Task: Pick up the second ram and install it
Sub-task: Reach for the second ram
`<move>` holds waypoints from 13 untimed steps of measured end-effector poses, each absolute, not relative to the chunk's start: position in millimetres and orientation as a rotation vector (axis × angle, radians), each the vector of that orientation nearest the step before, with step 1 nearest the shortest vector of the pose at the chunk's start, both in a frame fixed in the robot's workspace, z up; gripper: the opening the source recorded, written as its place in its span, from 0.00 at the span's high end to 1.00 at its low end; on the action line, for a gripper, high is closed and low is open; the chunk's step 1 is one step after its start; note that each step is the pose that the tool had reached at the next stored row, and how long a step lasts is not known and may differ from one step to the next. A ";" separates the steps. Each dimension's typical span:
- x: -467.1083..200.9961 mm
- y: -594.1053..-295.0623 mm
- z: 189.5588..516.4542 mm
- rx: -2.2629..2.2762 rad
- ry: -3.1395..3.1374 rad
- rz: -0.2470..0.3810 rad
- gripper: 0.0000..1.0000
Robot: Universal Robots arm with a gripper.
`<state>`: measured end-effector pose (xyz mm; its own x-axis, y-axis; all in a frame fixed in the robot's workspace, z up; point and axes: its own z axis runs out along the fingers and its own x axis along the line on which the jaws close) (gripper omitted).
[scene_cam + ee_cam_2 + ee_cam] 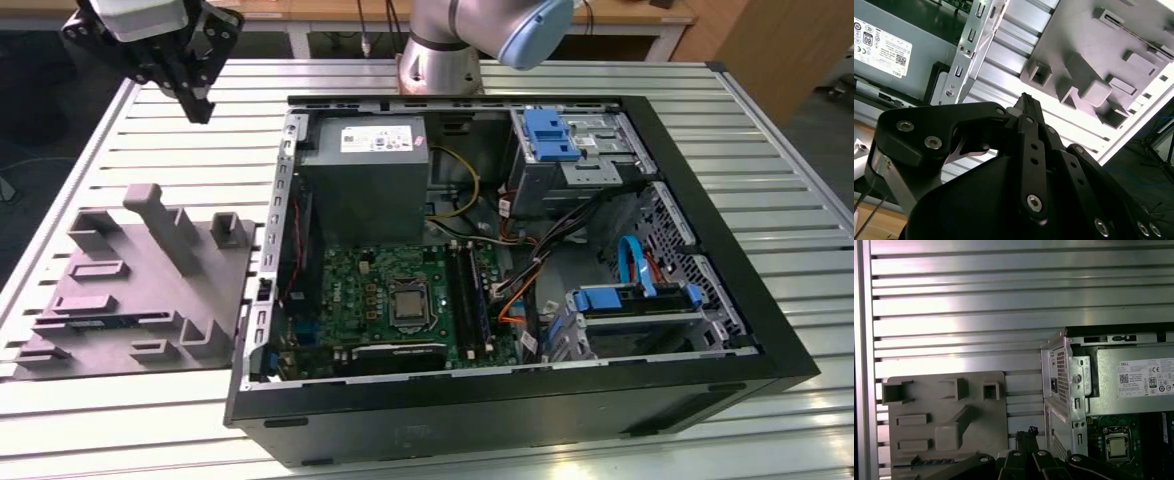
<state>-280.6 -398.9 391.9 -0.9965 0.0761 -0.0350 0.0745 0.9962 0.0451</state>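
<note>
The gripper [200, 106] hangs above the surface [747, 100], beyond the tray [147, 300]. Its jaws are pressed together and hold nothing. The ram [114, 322] lies flat in the tray, well apart from the gripper, beside the case [534, 410].

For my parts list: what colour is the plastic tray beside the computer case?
Plain grey; the tray shows best in the exterior view.

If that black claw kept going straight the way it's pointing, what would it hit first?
Most likely the slatted table, in the strip between the grey tray and the computer case. The gripper aims there in the first wrist view, though depth is unclear.
</note>
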 end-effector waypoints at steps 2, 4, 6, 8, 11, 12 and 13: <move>-285.3 -398.9 391.8 0.117 3.102 0.068 0.90; -290.0 -398.9 391.7 0.117 3.101 0.068 0.90; -295.0 -398.9 391.5 0.117 3.101 0.068 0.90; -300.8 -398.9 391.4 0.117 3.101 0.068 0.90; -310.8 -398.9 391.0 0.117 3.100 0.068 0.90; -314.3 -398.9 390.8 0.117 3.100 0.068 0.90; -318.0 -398.9 390.7 0.117 3.100 0.068 0.90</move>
<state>-318.0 -398.9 390.7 -0.9964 0.0763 -0.0368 0.0746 0.9962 0.0453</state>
